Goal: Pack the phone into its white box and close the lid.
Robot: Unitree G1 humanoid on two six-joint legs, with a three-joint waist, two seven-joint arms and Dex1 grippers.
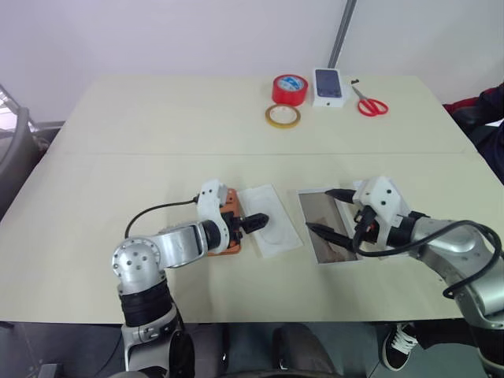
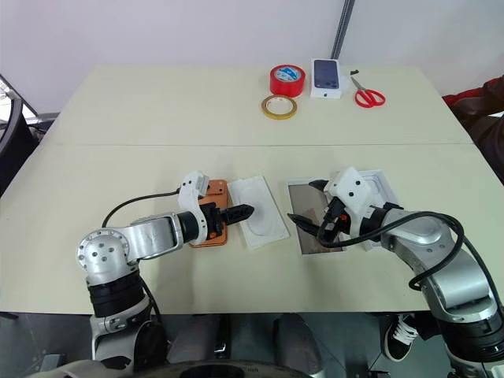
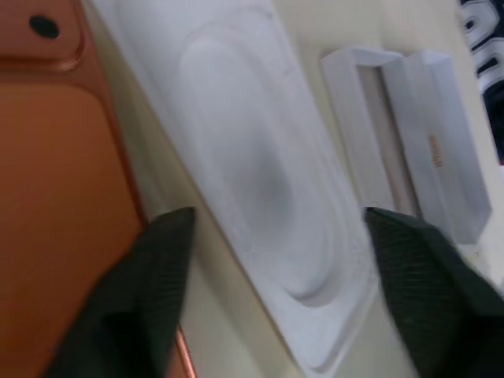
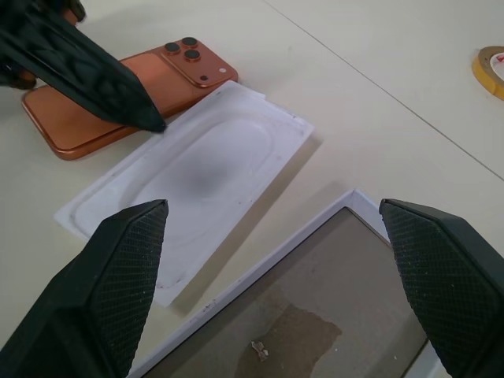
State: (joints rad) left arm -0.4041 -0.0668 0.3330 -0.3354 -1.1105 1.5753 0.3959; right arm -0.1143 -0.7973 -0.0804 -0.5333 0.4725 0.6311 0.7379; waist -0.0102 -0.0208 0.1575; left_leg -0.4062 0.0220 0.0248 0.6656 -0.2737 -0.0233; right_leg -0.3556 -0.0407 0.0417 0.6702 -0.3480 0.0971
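The orange phone (image 1: pixel 228 204) lies face down left of centre on the table, camera bump (image 4: pixel 191 60) towards the far side. My left gripper (image 1: pixel 256 222) hovers over its right edge, open, one finger (image 3: pixel 150 291) above the phone and the other above the white moulded insert (image 1: pixel 273 220) beside it. Further right sits the white box (image 1: pixel 326 249), brownish floor showing, nothing in it. My right gripper (image 1: pixel 319 209) stands open above the box's left half, holding nothing. The lid (image 2: pixel 383 184) rests just right of the box, partly hidden behind that hand.
At the table's far edge are a red tape roll (image 1: pixel 290 89), a yellowish tape ring (image 1: pixel 283 116), a small white box picturing a dark phone (image 1: pixel 329 85) and red scissors (image 1: pixel 371 104). A person's sleeve (image 1: pixel 486 110) shows at the right.
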